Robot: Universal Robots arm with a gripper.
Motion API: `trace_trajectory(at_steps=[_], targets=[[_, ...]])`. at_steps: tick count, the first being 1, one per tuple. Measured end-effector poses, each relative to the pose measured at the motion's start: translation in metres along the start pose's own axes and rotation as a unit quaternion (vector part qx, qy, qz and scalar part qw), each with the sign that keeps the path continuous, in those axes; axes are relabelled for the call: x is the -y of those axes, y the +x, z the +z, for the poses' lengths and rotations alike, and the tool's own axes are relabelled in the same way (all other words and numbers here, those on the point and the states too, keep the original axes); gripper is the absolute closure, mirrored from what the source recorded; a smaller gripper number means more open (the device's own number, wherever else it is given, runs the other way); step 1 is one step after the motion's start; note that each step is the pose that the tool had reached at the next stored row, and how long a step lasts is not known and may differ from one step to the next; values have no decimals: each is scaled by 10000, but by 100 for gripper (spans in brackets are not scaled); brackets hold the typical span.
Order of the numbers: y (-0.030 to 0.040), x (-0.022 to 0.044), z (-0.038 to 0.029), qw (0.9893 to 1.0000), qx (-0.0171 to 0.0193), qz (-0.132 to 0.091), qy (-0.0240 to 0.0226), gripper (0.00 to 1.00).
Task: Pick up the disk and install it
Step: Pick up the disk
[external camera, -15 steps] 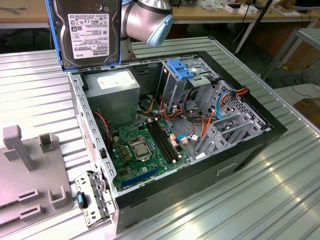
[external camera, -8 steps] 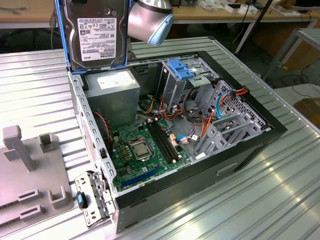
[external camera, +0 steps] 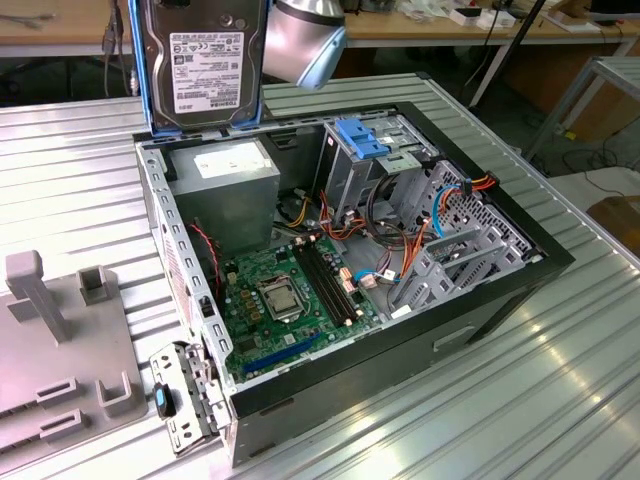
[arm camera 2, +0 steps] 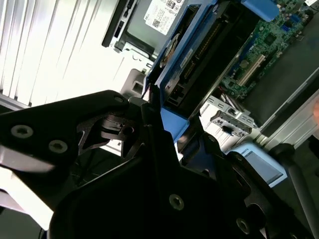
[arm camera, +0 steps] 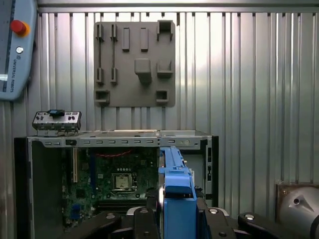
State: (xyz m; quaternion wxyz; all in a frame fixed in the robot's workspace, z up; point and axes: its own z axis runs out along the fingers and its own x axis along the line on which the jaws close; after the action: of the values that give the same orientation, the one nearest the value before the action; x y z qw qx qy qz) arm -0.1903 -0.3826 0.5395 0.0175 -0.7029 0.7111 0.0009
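Observation:
The disk [external camera: 205,60] hangs upright above the back left corner of the open computer case [external camera: 400,360], its label facing the exterior view. It is a dark grey slab between bright blue rails. In the second wrist view my gripper [arm camera 2: 175,127] is shut on the disk [arm camera 2: 199,64], a black finger [arm camera 2: 151,107] pressed against each flat face. The first wrist view looks along the disk [arm camera: 174,174] edge-on, with the gripper [arm camera: 177,219] clamped around it and the case interior beyond.
Inside the case lie the green motherboard [external camera: 290,300], a grey power supply [external camera: 225,175], a light-blue bracket [external camera: 362,138] on the metal drive cage [external camera: 450,230] and loose coloured cables. A grey fixture plate [external camera: 60,350] sits at the exterior view's left. A pendant [arm camera: 15,45] lies on the table.

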Motion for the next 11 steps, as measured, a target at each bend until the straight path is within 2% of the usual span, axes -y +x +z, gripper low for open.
trace_trajectory(at_steps=[1, 2, 3, 4, 6, 8, 11], targets=[[6, 18, 3, 10000, 68, 4, 0, 63], [18, 28, 6, 10000, 96, 5, -1, 63], [47, 40, 13, 9999, 147, 6, -1, 63], [67, 45, 16, 9999, 171, 7, -2, 63], [127, 50, 18, 9998, 182, 7, -4, 63], [242, 60, 21, 9998, 182, 7, -7, 63], [298, 104, 27, 9998, 182, 8, -6, 63]])
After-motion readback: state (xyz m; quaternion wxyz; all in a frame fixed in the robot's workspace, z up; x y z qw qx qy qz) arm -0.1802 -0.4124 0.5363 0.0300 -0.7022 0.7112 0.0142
